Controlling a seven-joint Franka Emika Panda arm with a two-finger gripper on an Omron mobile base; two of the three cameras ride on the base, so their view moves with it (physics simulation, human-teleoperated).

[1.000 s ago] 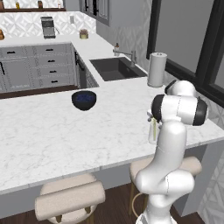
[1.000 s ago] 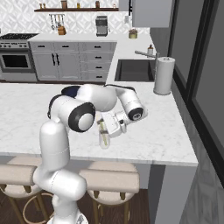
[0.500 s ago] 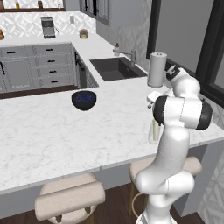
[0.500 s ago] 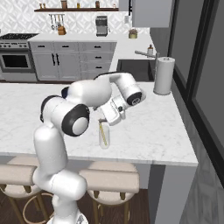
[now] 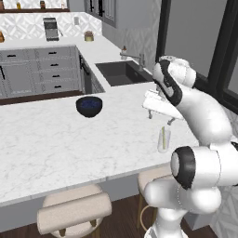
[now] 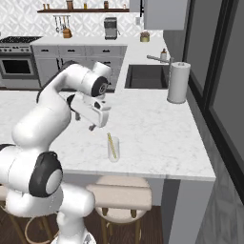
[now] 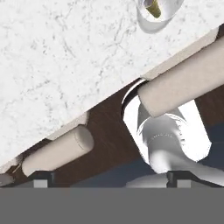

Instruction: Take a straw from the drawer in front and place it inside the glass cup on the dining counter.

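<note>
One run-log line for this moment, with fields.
straw: inside glass cup | cup: on dining counter | tool: above, apart, empty

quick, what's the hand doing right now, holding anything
Hand: open and holding nothing, raised above the dining counter. The straw stands in the glass cup, apart from the hand.

Dining counter [image 5: 56, 139]: glass cup [image 5: 163, 139], bowl [image 5: 89, 106].
</note>
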